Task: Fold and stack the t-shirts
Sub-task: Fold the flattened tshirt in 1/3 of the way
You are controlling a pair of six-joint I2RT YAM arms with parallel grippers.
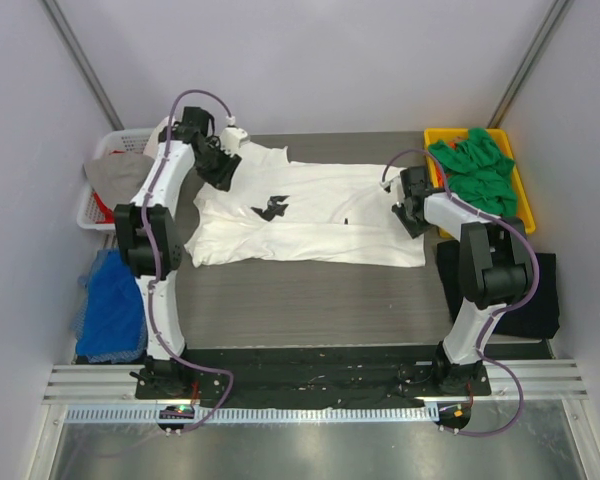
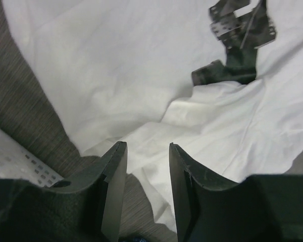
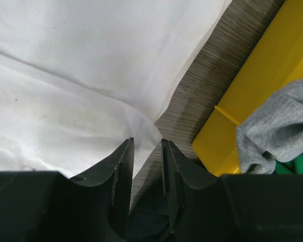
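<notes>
A white t-shirt (image 1: 320,225) with a small black print (image 1: 271,207) lies across the middle of the table with its front part folded over. My left gripper (image 1: 223,176) is open over its far left sleeve edge; in the left wrist view (image 2: 147,147) the white cloth (image 2: 116,75) lies below the parted jaws and the print (image 2: 237,60) shows at the upper right. My right gripper (image 1: 408,213) is open at the shirt's right edge; in the right wrist view (image 3: 147,142) a corner of the cloth (image 3: 65,101) lies just at the fingertips. Green t-shirts (image 1: 475,170) fill a yellow bin. A black t-shirt (image 1: 515,290) lies folded at the right.
The yellow bin (image 1: 435,135) stands at the back right, close beside my right gripper, and shows in the right wrist view (image 3: 262,75) with a grey cloth (image 3: 278,131). A white basket (image 1: 105,150) with a grey cloth stands at the back left. A blue cloth (image 1: 110,305) lies at the left.
</notes>
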